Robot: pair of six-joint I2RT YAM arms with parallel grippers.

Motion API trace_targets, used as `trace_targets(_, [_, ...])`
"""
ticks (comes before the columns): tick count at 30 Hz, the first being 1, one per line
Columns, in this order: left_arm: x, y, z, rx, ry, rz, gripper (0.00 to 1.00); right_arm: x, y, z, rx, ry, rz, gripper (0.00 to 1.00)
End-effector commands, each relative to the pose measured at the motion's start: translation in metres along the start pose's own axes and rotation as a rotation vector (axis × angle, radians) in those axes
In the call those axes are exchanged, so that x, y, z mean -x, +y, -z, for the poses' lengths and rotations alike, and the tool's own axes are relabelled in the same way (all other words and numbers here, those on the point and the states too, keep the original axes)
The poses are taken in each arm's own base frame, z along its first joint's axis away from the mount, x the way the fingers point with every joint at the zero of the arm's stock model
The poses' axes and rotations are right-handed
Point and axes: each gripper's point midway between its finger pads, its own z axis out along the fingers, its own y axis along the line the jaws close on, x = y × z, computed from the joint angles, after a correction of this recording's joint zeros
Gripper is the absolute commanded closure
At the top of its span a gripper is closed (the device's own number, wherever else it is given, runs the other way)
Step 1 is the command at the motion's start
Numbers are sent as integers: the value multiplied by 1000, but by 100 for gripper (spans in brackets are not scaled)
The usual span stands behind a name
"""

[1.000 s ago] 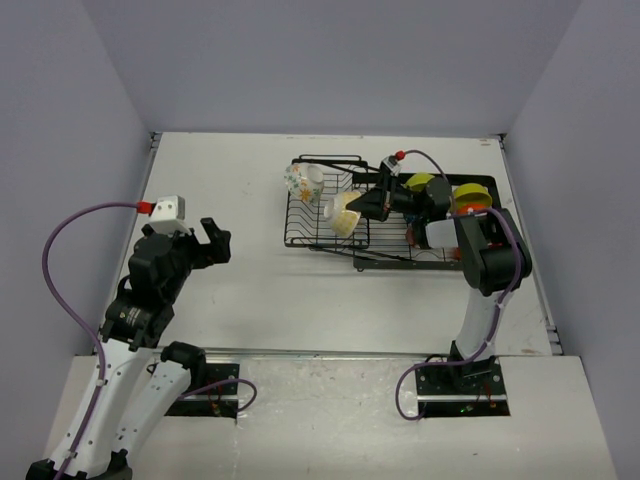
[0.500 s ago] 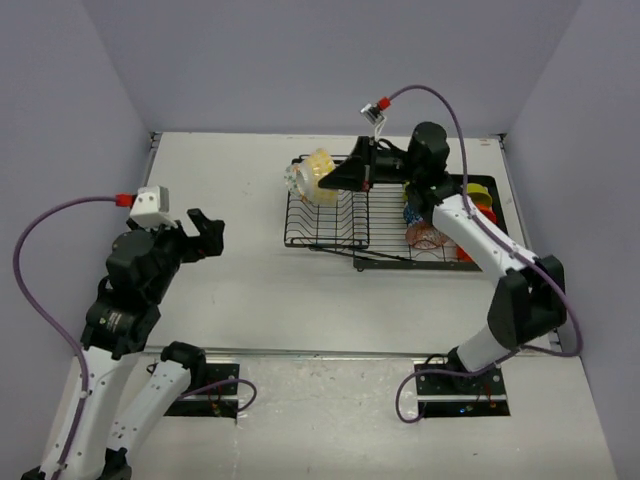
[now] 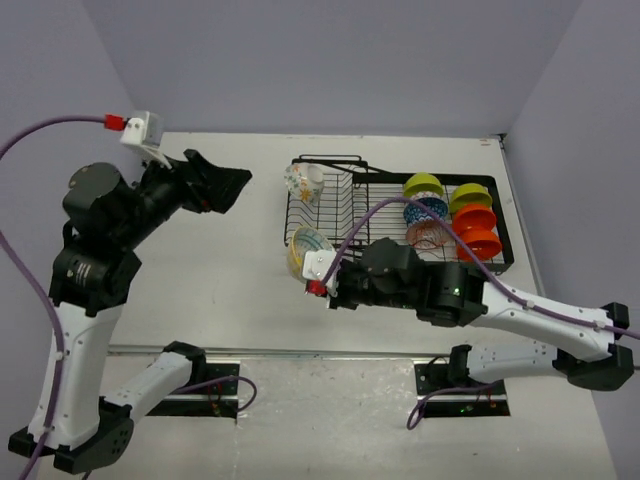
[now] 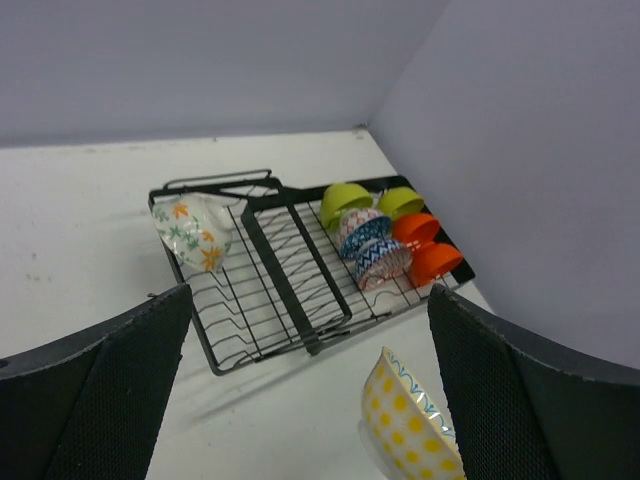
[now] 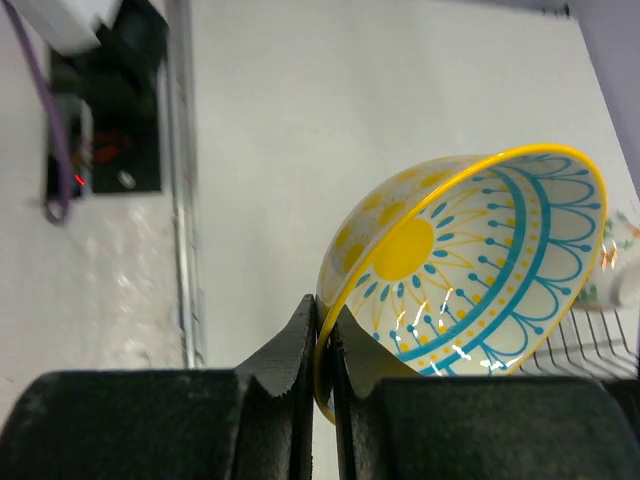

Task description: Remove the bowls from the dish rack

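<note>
My right gripper (image 3: pixel 322 265) is shut on the rim of a cream bowl with yellow dots and a yellow-and-blue pattern inside (image 3: pixel 306 250). It holds the bowl tilted above the table, just in front of the dish rack's (image 3: pixel 330 240) near left corner. The right wrist view shows the fingers (image 5: pixel 300 345) pinching the rim of this bowl (image 5: pixel 470 270). A white floral bowl (image 3: pixel 303 181) leans in the rack's far left corner. Lime (image 3: pixel 424 185), orange (image 3: pixel 478 220), blue-patterned (image 3: pixel 430 208) and pinkish (image 3: pixel 430 234) bowls stand at the rack's right end. My left gripper (image 3: pixel 238 188) is open, raised left of the rack.
The left wrist view looks down between its two wide-apart fingers (image 4: pixel 100 390) onto the rack (image 4: pixel 270 300), the floral bowl (image 4: pixel 190 232), the coloured bowls (image 4: pixel 375 245) and the held bowl (image 4: pixel 410 425). Grey walls enclose the table (image 3: pixel 230 270) on three sides.
My right arm has carried the yellow-patterned bowl from above the rack's far left to the table side in front of the rack. My left arm has risen and swung toward the rack.
</note>
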Motion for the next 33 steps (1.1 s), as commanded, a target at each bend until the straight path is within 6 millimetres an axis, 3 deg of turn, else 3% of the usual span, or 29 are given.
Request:
trace_targets(1, [-41,-7,-11,-83,178,83,0,-41,-36,11,-263,238,265,100])
trace_targets(4, [-65,1,-20,-83,247,103,0,-60,-42,10,-317,389,332,100])
trace_targets(8, [-99,2,-36,-95,346,111,1,-65,-43,3,-306,456,364,100])
trace_targets(9, [-114,-14,-38,-136,393,95,1,-64,-43,1,-303,460,378,100])
trace_targets(10, [-122,-10,-43,-85,400,74,1,-62,-43,-1,-301,467,388,100])
trace_targets(11, [-143,-29,-46,-120,469,54,1,-63,-44,-3,-301,476,395,100])
trace_targets(12, [-153,-33,-48,-114,490,40,3,-63,-46,-3,-305,486,403,100])
trace_targets(17, [-192,-21,-63,24,551,-20,10,-67,-53,-3,-352,541,427,100])
trace_targets(20, [-208,-11,-70,85,580,-49,23,-68,-52,-1,-367,544,427,100])
trace_targets(24, [-224,-10,-72,143,613,-104,49,-71,-55,1,-389,566,424,100])
trace_targets(26, [-231,-6,-73,187,630,-137,52,-70,-56,0,-395,566,421,100])
trace_targets(30, [-239,-1,-77,245,637,-172,97,-69,-54,-4,-397,570,398,100])
trace_targets(33, [-237,2,-75,285,629,-185,100,-72,-55,-7,-402,580,397,100])
